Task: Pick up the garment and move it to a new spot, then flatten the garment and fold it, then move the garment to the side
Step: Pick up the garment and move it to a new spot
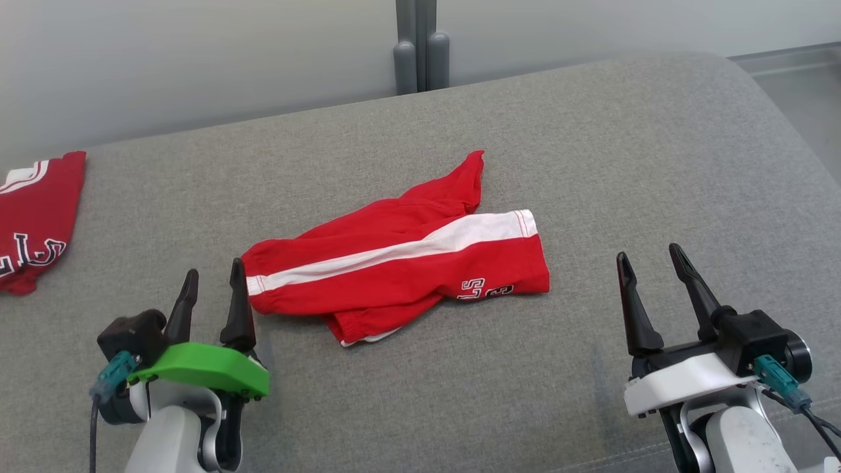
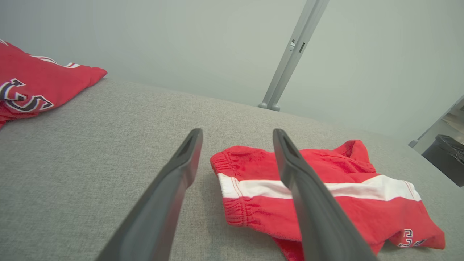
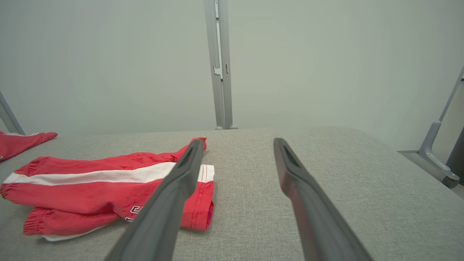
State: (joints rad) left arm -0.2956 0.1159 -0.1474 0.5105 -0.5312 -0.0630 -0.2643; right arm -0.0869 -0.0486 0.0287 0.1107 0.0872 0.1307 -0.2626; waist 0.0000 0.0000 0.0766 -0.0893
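Observation:
The garment (image 1: 401,263) is a pair of red shorts with a white side stripe, lying roughly folded and rumpled in the middle of the grey surface. It also appears in the left wrist view (image 2: 326,195) and the right wrist view (image 3: 101,188). My left gripper (image 1: 213,282) stands open just left of the garment's waistband end, nothing between its fingers (image 2: 174,188). My right gripper (image 1: 654,266) is open too, well to the right of the garment, apart from it, with empty fingers (image 3: 308,195).
A second red garment (image 1: 33,223) with white lettering lies at the far left edge of the grey padded surface (image 1: 591,164). A grey post (image 1: 420,46) rises behind it against a pale wall. The surface's rounded right edge drops to the floor (image 1: 801,98).

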